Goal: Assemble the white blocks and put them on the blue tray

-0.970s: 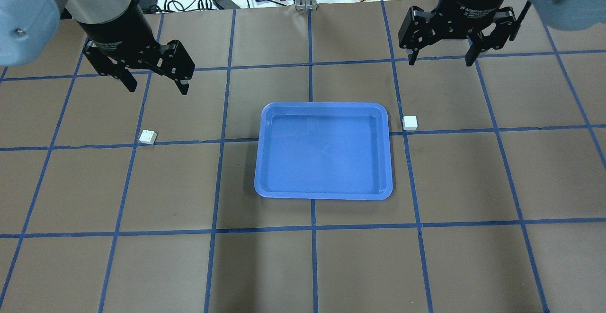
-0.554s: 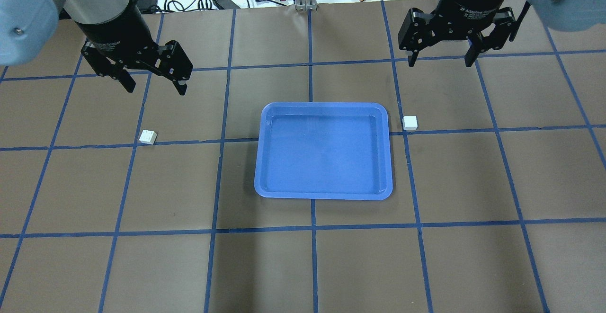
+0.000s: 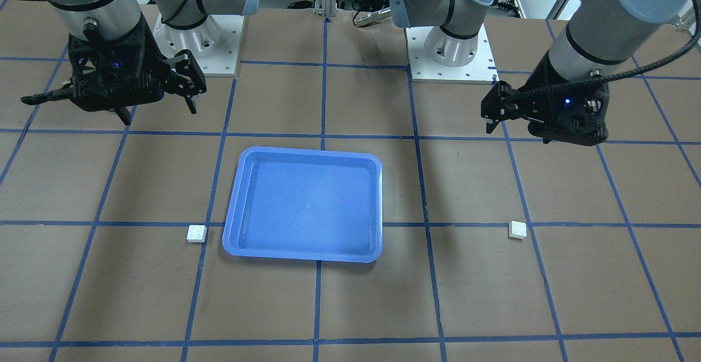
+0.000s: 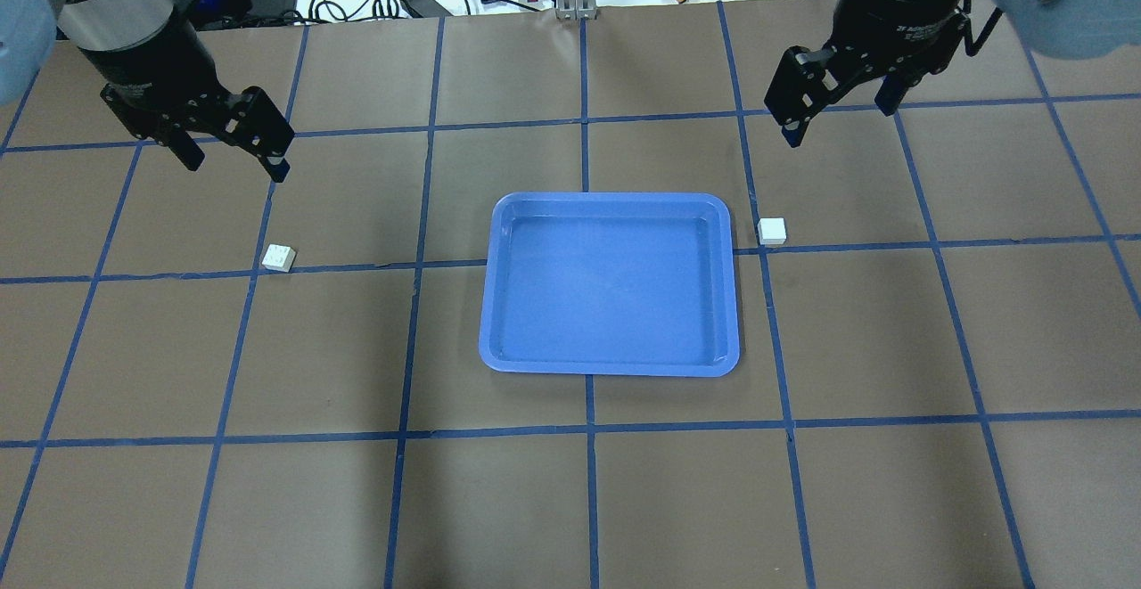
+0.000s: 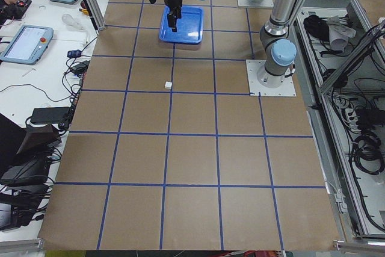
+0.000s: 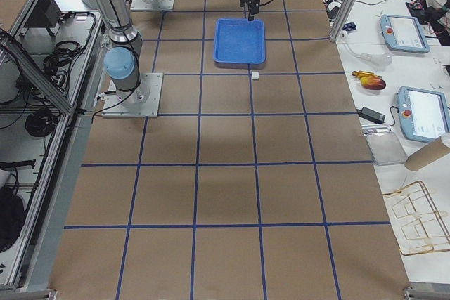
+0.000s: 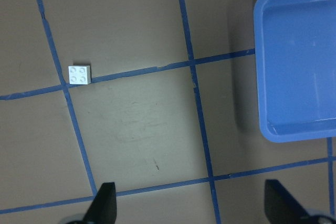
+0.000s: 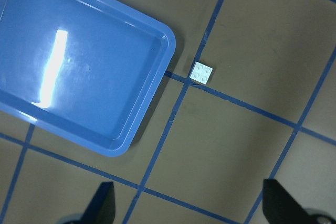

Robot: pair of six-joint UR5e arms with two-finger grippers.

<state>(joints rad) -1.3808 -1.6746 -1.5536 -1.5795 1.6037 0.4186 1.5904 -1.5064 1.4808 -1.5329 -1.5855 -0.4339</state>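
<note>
blue tray [image 4: 609, 369] lies between white blocks [image 4: 278, 257] [image 4: 772, 231], touching neither; left end effector [image 4: 234, 166], right end effector [image 4: 835, 123] spread wide.

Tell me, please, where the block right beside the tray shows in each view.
Front-facing: block left of tray, lower corner.
Overhead: just right of tray.
Exterior left: cannot make it out.
Exterior right: just below tray.
Left wrist: absent; that is the other block.
Right wrist: upper middle, right of tray.
Shared landmark: the tray.
</note>
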